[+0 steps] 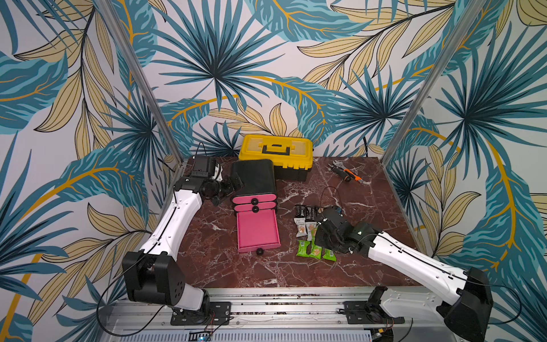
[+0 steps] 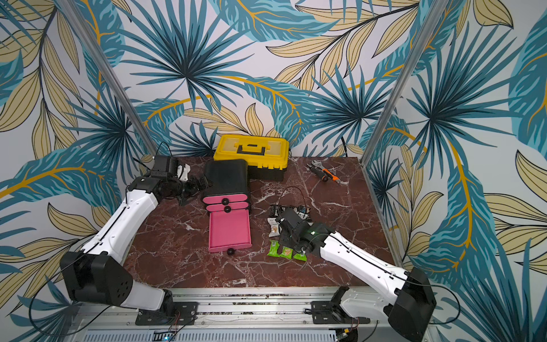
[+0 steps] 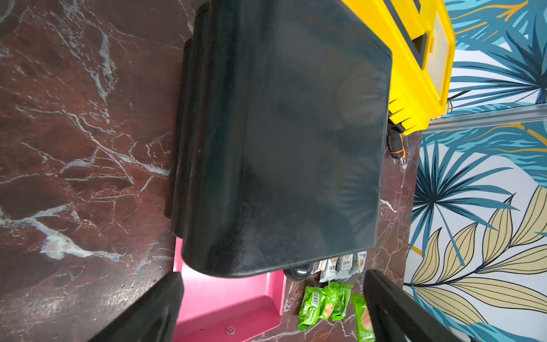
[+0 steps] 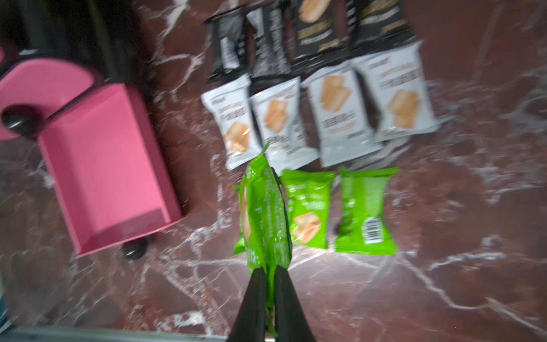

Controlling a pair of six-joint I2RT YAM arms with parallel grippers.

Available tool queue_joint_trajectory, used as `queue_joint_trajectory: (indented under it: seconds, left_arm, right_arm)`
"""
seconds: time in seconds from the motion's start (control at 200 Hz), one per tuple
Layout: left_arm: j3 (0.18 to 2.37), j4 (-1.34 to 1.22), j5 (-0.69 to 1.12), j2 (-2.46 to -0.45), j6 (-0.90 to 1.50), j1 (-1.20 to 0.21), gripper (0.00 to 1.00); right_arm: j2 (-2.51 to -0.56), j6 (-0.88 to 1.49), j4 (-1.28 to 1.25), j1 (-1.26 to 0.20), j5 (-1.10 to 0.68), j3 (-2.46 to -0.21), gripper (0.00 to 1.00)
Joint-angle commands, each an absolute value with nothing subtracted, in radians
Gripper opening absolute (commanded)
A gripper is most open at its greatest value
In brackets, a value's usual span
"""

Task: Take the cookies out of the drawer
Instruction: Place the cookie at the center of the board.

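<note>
right gripper fingers pressed almost together, pinching a green cookie packet by its end seam. That seam is the thin flat edge, easiest to bite on, and the packet body hangs clear of my fingers

it hangs in the air above the laid-out packets

layout reads as sorting by colour: black row farthest from my base, white row in the middle, green nearest

count: 4 black, 4 white, 4 green including the held one

bottom pink drawer stands open with nothing in it, the other 2 drawers shut

left gripper fingers spread wide, holding nothing, beside the black cabinet, probably there to steady it; contact unclear

my guess: nearly done
</note>
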State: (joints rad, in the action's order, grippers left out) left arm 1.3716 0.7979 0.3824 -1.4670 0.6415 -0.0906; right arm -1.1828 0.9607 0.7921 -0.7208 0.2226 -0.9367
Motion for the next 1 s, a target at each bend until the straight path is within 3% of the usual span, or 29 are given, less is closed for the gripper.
queue_joint_trajectory:
  seconds: [0.0,0.451,0.696,0.756,0.846,0.997]
  left_arm:
    - [1.342,0.764,0.392,-1.435,0.672,-0.091,1.00]
    - [1.342,0.736,0.378,-1.431,0.705,-0.128,1.00]
    - [1.351,0.744,0.362,-1.438,0.702,-0.164,1.00]
    - [1.359,0.747,0.360,-1.440,0.698,-0.168,1.00]
    - [1.370,0.756,0.355,-1.443,0.691,-0.169,1.00]
    - [1.378,0.775,0.350,-1.438,0.674,-0.168,1.00]
  right_arm:
    - [-1.155,0.865,0.908,-0.660,0.253,-0.897,0.11]
    - [-1.154,0.867,0.866,-0.566,0.276,-0.739,0.12]
    - [-1.087,0.941,0.771,-0.560,0.247,-0.625,0.22]
    - [-1.066,0.961,0.772,-0.559,0.265,-0.613,0.30]
    - [-1.032,0.992,0.790,-0.560,0.300,-0.608,0.55]
    - [-1.034,1.020,0.816,-0.557,0.349,-0.639,0.64]
